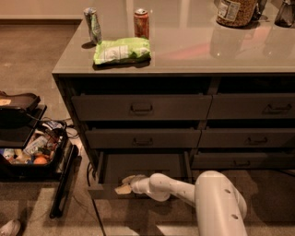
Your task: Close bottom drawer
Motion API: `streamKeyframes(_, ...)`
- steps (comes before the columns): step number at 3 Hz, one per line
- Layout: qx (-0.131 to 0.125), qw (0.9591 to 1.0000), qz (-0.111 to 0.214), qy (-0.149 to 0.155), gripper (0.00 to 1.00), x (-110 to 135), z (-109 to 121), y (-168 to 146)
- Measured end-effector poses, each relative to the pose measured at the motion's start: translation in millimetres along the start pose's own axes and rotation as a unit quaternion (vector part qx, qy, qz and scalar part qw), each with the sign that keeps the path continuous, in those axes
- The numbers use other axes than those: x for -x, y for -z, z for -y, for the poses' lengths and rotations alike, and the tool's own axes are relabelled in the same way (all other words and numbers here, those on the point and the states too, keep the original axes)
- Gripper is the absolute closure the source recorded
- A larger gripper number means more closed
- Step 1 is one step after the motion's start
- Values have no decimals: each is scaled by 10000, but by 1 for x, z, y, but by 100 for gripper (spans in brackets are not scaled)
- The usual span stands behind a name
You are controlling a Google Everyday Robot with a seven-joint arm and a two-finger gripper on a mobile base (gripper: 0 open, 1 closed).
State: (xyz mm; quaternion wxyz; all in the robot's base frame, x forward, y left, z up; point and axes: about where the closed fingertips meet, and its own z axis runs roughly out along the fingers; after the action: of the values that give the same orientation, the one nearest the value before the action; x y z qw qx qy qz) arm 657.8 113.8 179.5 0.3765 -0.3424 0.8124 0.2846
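The bottom drawer (138,167) of the left column stands pulled out, a dark grey-brown shallow box with its inside showing. Its front edge (103,191) runs low across the floor side. My gripper (125,184) sits at the middle of that front edge, reached out from the white arm (184,190) that comes in from the lower right. The fingertips rest at or just over the drawer front, where the handle is hidden behind them. The two drawers above it, top (141,108) and middle (143,138), are pushed in.
On the counter top (193,50) lie a green bag (121,50), two cans (93,26) and a jar (236,11). The right column's drawers (249,138) are shut. A black open case (27,152) of items sits on the floor at the left, with cables beside it.
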Motion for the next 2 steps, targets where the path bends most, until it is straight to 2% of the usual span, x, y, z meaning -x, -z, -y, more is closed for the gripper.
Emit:
streamKeyframes(1,0,10000,0,0,81,0,0,0)
streamKeyframes(2,95,9999,28,31,58,-2,-6,3)
